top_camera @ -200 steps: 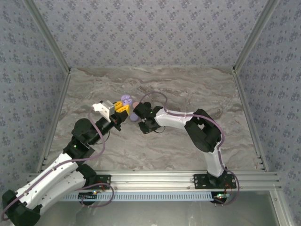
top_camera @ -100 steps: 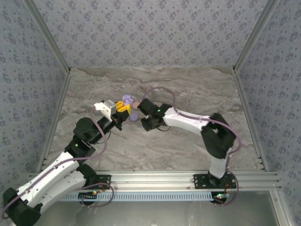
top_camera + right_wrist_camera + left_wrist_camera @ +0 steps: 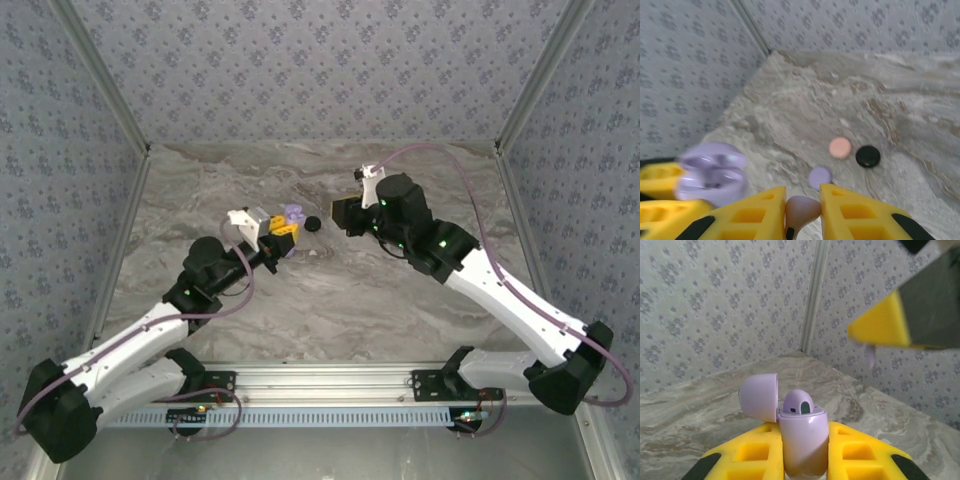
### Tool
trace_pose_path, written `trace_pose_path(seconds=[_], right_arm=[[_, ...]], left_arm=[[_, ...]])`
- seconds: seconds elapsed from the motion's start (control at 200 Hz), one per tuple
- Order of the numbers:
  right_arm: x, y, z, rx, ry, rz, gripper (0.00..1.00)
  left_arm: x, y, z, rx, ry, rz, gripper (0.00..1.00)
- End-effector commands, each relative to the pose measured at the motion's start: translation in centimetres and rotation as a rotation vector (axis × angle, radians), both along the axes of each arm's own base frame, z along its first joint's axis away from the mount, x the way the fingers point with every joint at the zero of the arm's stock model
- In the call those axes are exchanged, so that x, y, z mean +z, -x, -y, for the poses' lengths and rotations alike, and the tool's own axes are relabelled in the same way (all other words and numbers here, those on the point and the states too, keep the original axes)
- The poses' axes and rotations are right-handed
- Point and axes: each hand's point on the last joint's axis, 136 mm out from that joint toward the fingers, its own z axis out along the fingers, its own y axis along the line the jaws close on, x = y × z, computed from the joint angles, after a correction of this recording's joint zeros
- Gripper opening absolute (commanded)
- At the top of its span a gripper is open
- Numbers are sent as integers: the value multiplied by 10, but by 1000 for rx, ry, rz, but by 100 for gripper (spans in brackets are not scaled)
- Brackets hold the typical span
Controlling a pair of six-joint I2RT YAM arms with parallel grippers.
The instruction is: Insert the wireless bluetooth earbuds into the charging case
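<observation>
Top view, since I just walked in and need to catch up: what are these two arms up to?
The left arm has its jaws shut on a lavender charging case, lid open, with one earbud already seated inside. The right arm has a second pale earbud pinched in its jaws, off to the case's right and apart from it. A pinkish disc, a black disc and a lavender disc lie on the marble table.
</observation>
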Motion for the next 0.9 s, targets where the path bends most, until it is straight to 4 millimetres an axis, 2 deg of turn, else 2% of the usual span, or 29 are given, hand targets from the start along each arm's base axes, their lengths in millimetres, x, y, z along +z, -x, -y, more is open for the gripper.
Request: trace_pose_path(seconds=[0.0, 0.345, 0.545, 0.894], right_arm=[[9, 5, -8, 24, -58, 6, 25], [16, 8, -31, 68, -120, 22, 25], [6, 5, -42, 84, -104, 3, 25], [-17, 4, -49, 92, -63, -62, 25]], left_arm=[[30, 7, 12, -76, 76, 59, 0], [27, 5, 25, -129, 93, 38, 0], [28, 4, 29, -141, 100, 37, 0], [29, 4, 29, -140, 105, 37, 0]])
